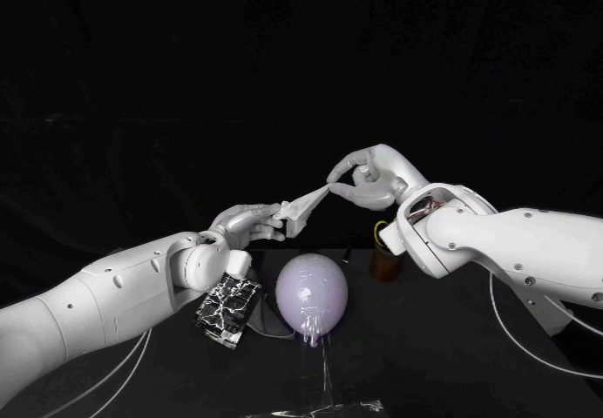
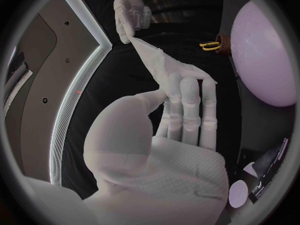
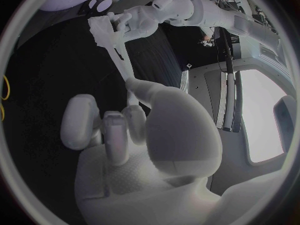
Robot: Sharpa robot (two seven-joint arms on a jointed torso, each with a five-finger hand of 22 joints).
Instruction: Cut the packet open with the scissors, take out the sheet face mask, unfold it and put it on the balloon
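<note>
The mask (image 1: 306, 202) hangs in the air above the table (image 1: 452, 366), pulled into a narrow, still mostly folded white strip that slopes up from left to right. Its lower left end is clamped in the left hand (image 1: 252, 222), where the left wrist view shows the thumb pressing the sheet against the straight fingers (image 2: 189, 105). Its upper right end is pinched by the right hand (image 1: 358, 183), thumb against a fingertip with the other fingers curled in beside it. Both hands are raised well clear of the table, farther away than the balloon (image 1: 312, 292). That pale lilac balloon stands below and nearer than the stretched mask, about midway between the two arms, with its knot pointing down. Just left of it, close under the left wrist, lies the black and silver packet (image 1: 229, 312). To the right of the balloon, partly behind the right forearm, the scissors (image 1: 381, 232) stand with their yellow handles up in a brown holder (image 1: 387, 263).
</note>
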